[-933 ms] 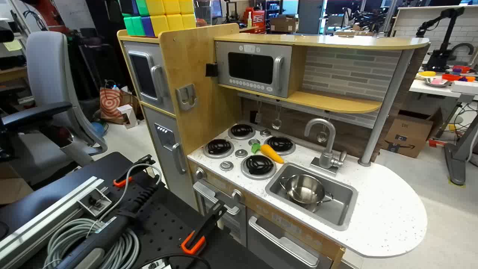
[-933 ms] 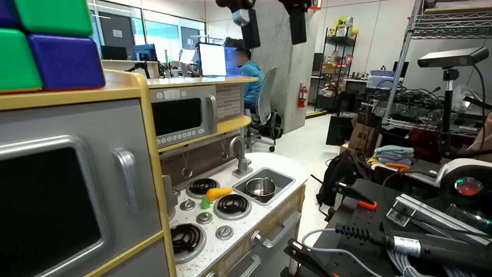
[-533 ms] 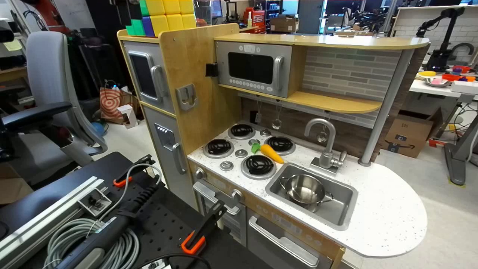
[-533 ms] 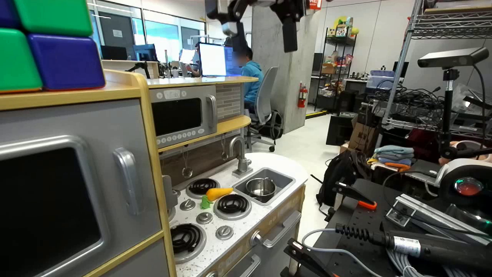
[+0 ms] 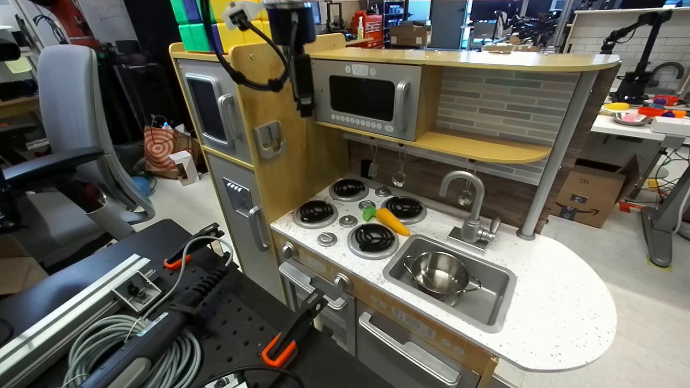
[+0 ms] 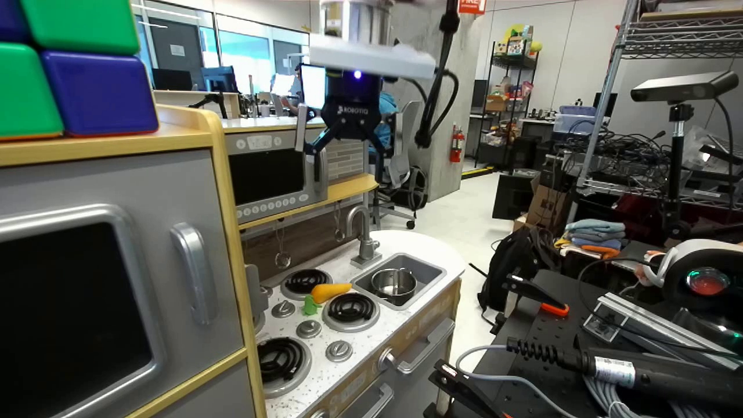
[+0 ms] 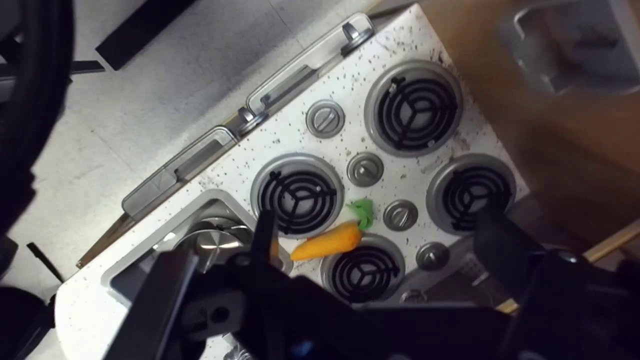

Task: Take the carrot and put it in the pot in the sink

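Observation:
The orange carrot (image 5: 392, 221) with its green leafy end lies on the white stove top between two black burners, close to the sink. It also shows in an exterior view (image 6: 329, 291) and in the wrist view (image 7: 327, 242). The steel pot (image 5: 441, 274) stands upright inside the grey sink (image 5: 506, 302); its inside looks empty. In the wrist view the pot (image 7: 212, 245) is partly hidden behind a finger. My gripper (image 6: 348, 168) is open and empty, high above the stove in front of the microwave. In the wrist view the carrot shows between the open fingers (image 7: 377, 217), well below them.
The grey faucet (image 5: 471, 207) rises behind the sink. The microwave (image 5: 366, 99) and a yellow shelf (image 5: 480, 146) overhang the back of the counter. A tall wooden side panel (image 5: 296, 124) stands beside the stove. Raised knobs (image 5: 326, 238) sit among the burners.
My gripper has come down from the top edge of the view to microwave height, with its wrist and cable now showing. The carrot and pot have not moved.

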`<state>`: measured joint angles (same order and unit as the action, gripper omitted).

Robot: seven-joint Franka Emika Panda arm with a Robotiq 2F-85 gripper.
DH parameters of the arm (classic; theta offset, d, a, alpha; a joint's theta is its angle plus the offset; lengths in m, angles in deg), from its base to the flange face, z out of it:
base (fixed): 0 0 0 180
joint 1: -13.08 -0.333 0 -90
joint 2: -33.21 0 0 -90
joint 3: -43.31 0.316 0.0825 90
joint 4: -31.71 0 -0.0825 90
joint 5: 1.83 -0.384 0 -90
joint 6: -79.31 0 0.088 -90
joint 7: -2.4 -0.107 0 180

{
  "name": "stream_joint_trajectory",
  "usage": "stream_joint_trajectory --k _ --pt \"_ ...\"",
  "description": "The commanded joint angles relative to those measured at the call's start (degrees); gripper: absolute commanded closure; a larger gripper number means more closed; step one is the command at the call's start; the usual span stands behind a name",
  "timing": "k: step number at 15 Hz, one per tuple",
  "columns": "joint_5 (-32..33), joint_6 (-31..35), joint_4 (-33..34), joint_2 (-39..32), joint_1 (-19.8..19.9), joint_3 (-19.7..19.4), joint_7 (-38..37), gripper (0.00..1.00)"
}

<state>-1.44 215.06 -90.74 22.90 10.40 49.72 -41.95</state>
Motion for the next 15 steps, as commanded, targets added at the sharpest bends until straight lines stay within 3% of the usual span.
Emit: stream_joint_trajectory --k 1,4,5,6,9,11,15 --pt "-2.6 7.8 5.7 -9.2 -0.5 -4.4 -3.4 0.0" --pt "-4.1 8.5 9.4 -13.9 -1.0 -6.8 -4.5 0.0" --pt "-6.1 3.8 9.5 -12.3 -0.4 -5.7 -1.6 0.0" --pt "-3.9 7.4 7.0 -12.3 -1.4 -7.4 -2.5 0.0" --pt "-5.2 5.6 8.6 -12.7 -1.6 -7.1 -2.2 0.0" --pt "0.5 9.0 8.4 -14.1 -3.7 -9.1 -3.0 0.0" --pt "11.2 16.8 13.6 -24.9 -9.7 -16.8 -15.1 0.0"
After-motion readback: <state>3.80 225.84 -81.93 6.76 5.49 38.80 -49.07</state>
